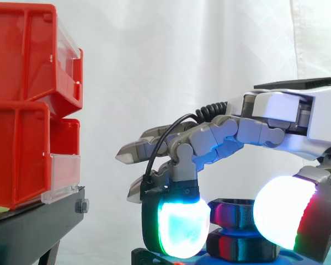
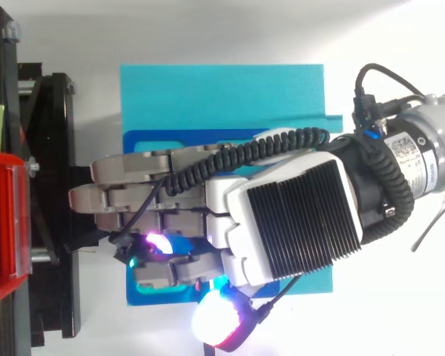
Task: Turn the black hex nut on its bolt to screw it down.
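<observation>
Evidently a turning grip: the hand (image 1: 276, 118) has a curled finger and thumb pinching the nut (image 1: 233, 212), between their pads (image 1: 179, 226) (opposed for torque); other fingers lie straight above.

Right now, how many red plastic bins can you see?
2. One red plastic bin sits on top, the other right beneath it, on the black stand at the left. More may hide past the edge.
</observation>
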Tool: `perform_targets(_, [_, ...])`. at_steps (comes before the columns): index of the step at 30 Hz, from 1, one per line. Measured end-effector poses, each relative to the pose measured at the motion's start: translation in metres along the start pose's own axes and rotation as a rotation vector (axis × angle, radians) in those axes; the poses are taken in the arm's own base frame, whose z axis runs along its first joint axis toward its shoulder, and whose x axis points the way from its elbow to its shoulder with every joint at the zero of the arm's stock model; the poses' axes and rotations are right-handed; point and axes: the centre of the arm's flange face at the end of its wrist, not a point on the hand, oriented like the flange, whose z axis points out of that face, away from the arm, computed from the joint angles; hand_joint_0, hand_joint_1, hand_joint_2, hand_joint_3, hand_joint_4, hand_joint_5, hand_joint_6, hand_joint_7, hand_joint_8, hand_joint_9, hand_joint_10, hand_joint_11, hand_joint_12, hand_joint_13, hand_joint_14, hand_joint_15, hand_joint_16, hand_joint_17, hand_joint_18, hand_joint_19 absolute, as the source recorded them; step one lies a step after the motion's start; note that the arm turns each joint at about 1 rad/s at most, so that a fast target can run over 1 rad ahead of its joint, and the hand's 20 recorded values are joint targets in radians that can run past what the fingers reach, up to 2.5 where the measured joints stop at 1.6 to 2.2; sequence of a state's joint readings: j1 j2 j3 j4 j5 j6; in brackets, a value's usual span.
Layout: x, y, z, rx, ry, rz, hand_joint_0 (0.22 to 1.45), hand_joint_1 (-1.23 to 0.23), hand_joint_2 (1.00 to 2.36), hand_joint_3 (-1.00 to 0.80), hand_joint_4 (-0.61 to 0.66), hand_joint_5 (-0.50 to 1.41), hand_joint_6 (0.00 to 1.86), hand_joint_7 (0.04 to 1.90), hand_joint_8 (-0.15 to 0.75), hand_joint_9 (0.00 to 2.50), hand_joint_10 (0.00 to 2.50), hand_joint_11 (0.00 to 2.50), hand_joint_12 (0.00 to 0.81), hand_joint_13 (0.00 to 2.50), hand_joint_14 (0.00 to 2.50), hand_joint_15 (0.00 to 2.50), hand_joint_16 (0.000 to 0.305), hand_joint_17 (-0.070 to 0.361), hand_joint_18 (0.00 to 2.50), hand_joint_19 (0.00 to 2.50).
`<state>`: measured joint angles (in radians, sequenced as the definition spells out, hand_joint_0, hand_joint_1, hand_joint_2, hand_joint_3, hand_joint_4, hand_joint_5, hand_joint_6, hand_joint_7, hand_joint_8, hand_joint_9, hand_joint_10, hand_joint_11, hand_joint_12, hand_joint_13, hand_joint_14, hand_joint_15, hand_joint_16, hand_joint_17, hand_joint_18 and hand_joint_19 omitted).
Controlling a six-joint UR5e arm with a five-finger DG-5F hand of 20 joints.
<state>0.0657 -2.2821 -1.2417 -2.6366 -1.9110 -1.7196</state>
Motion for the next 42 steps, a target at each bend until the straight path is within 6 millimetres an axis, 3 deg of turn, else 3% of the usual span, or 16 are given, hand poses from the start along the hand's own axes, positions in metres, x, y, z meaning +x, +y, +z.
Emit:
perform_targets(22, [0.000, -0.020, -0.010, -0.012, -0.027, -0.013, 0.45, -0.25, 1.00, -0.50, 0.21, -0.12, 0.78, 0.99, 0.250, 0.71, 0.01, 0.15, 0.377, 0.38, 0.00, 0.00, 0.046, 0.103, 0.24, 0.24])
perform_targets(42, [0.002, -0.060, -0.036, -0.027, -0.051, -0.037, 0.45, -0.25, 1.00, -0.50, 0.20, -0.11, 0.77, 1.01, 0.250, 0.71, 0.01, 0.14, 0.375, 0.38, 0.00, 0.00, 0.046, 0.104, 0.24, 0.22])
